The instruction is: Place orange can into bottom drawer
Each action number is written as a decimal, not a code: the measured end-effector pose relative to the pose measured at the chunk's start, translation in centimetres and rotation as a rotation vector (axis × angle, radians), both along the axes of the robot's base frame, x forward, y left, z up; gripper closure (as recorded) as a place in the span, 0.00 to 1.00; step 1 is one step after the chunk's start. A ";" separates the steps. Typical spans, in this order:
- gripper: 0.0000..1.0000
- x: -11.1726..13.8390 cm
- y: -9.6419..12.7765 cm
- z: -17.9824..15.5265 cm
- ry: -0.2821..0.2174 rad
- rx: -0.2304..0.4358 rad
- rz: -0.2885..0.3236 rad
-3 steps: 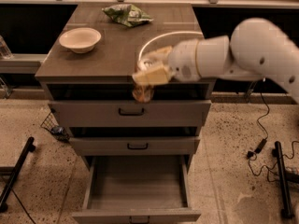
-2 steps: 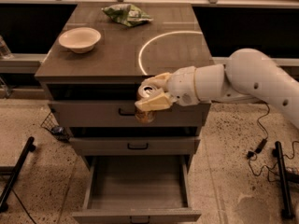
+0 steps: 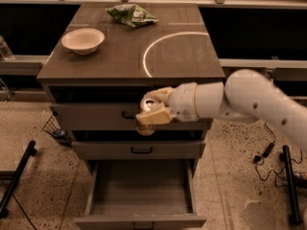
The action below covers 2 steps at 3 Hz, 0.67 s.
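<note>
**A:** Where's the can (image 3: 150,104)?

**B:** In the gripper (image 3: 155,107). It's held in the air in front of the top drawer (image 3: 96,116), just right of that drawer's black handle.

**A:** And the jaws?

**B:** Clamped on the can's body. One cream finger (image 3: 154,116) crosses the near side, and the other sits behind the can.

**A:** Which way does it point?

**B:** The long axis is close to vertical, leaning a little. The silver top faces up and is tipped toward the camera. The orange-brown base pokes out below the finger.

**A:** The bottom drawer (image 3: 141,190)?

**B:** It's pulled out with its grey floor showing, and its front is at the lower edge of the view. The can hangs well above it — not inside. The shut middle drawer (image 3: 182,150) lies between them.

**A:** Anything else?

**B:** The arm (image 3: 249,97) reaches in from the right. On the cabinet top (image 3: 187,56) a bowl (image 3: 82,40) sits at the left and a green bag (image 3: 130,14) toward the back, well apart from the can.
</note>
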State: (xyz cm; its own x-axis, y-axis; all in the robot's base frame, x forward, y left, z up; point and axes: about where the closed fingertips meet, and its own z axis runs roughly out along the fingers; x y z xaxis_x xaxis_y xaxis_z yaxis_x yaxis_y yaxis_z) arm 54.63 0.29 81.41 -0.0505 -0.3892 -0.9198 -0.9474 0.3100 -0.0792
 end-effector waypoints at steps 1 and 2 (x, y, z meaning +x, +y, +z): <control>1.00 -1.6 2.4 -9.2 0.052 0.038 -0.012; 1.00 -1.6 2.4 -9.2 0.052 0.038 -0.012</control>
